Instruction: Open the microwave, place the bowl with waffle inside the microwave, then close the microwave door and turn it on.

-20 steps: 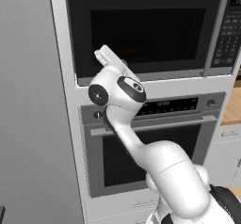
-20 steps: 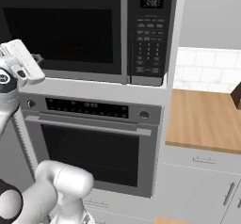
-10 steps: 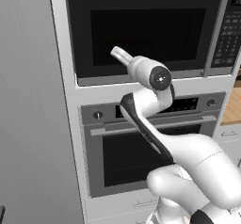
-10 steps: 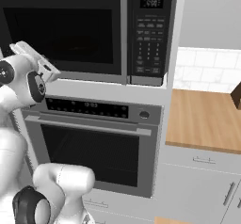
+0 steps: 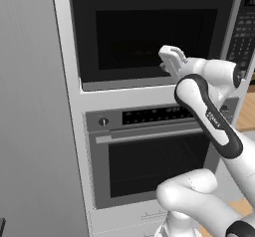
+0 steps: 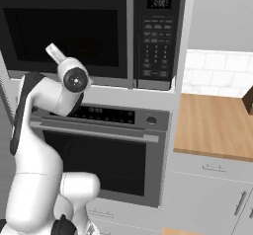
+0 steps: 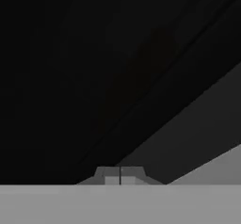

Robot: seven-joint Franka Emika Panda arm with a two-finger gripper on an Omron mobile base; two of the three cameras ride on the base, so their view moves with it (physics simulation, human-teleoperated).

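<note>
We've got the microwave [image 5: 149, 32] built in at the top of the cabinet column, right above the grey oven [image 5: 149, 156]. The microwave door [image 6: 64, 26] is flush shut, its bar handle [image 6: 131, 31] along the right edge. Our gripper [image 7: 120, 177] sits close to the dark window's lower part, fingertips pressed together, looks like holding nothing.
</note>
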